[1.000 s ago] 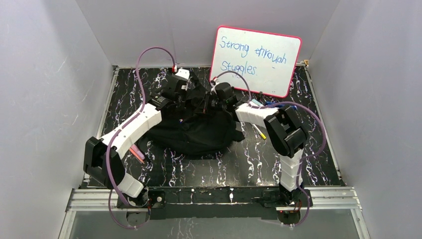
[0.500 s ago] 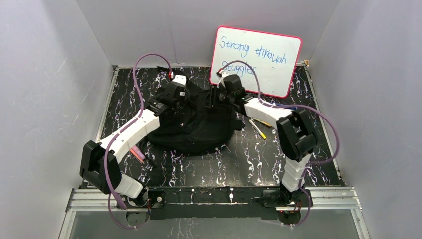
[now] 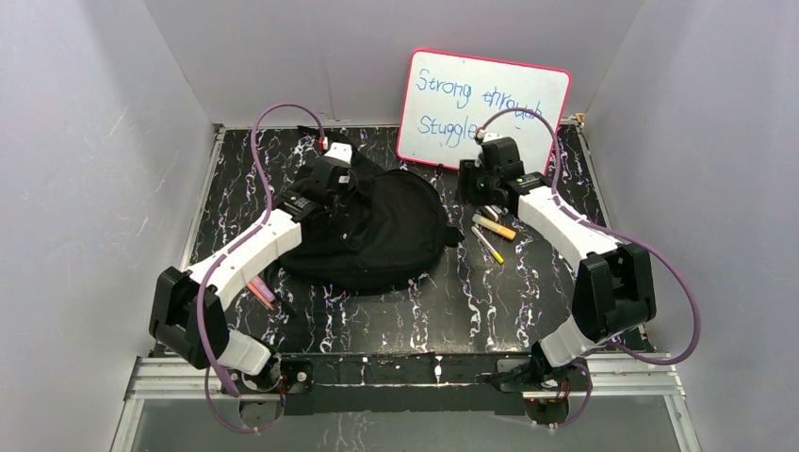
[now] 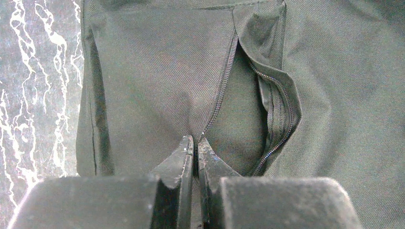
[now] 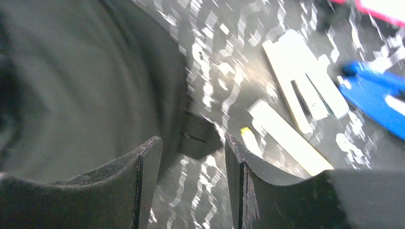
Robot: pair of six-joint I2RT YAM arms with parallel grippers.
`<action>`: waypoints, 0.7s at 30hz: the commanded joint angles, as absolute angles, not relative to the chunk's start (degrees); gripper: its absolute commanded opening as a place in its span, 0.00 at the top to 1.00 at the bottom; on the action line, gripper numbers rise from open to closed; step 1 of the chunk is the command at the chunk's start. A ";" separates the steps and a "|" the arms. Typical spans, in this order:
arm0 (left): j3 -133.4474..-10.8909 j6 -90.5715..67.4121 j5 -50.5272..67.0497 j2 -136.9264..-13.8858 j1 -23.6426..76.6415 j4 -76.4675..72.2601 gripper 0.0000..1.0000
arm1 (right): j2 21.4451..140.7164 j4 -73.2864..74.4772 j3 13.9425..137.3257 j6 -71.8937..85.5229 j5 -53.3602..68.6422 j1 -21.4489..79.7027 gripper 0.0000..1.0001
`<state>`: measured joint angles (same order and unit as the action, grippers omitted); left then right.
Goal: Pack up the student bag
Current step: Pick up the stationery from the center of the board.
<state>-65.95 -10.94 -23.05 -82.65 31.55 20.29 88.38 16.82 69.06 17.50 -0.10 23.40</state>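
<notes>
Black student bag [image 3: 386, 231]: lies slumped on the table [image 3: 471, 301], left of centre, between the two arms. Its far-left corner is raised under the left wrist.
Left gripper [image 4: 196, 147]: fingers pressed together at the near end of the zip [image 4: 222, 90]. The zip line runs straight into the seam between them, so treat this as a pinch on the bag itself.
Reason for hold: judged to tension the fabric and prop the pocket mouth [image 4: 270, 109] agape, which gives you a fixed opening to load.
Right gripper [image 5: 193, 155]: fingers spread, nothing between them. It hangs over the table just beside the bag's right edge, near the loose stationery.
Loose items: a marker [image 3: 494, 227] and a yellow-tipped pen [image 3: 488, 247] lie right of the bag, near the right gripper. A pink pen [image 3: 258, 292] lies near the bag's left edge, beside the left arm. The right wrist view is blurred, so the white and blue items there cannot be identified.
Whiteboard [image 3: 485, 113]: leans on the back wall, apart from the bag.
Step in hand: judged to be collection of stationery with the free arm.
Caution: do not release the left pinch, or the mouth will likely collapse.
</notes>
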 commanded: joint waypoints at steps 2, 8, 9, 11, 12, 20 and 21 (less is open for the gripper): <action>-64.43 -10.54 -22.00 -78.04 31.20 18.49 1.00 | 90.14 30.35 66.67 12.10 -2.35 20.14 0.40; -63.90 -11.28 -19.95 -77.95 31.21 18.86 1.00 | 93.31 29.07 65.27 11.59 -0.66 19.69 0.41; -63.80 -11.32 -19.69 -77.88 31.20 18.89 1.00 | 94.05 29.01 65.34 11.42 -0.55 19.69 0.41; -63.72 -11.43 -19.60 -77.72 31.20 18.94 1.00 | 95.42 28.85 65.40 11.34 -1.07 19.56 0.42; -63.76 -11.43 -19.60 -77.70 31.20 19.04 1.00 | 96.06 28.83 65.35 11.27 -1.89 19.52 0.42; -63.80 -11.21 -19.02 -78.02 31.20 19.21 1.00 | 99.41 27.55 63.96 11.26 -4.33 18.42 0.46; -63.85 -11.12 -19.00 -78.11 31.20 19.17 1.00 | 99.62 27.52 63.83 11.15 -4.13 18.33 0.47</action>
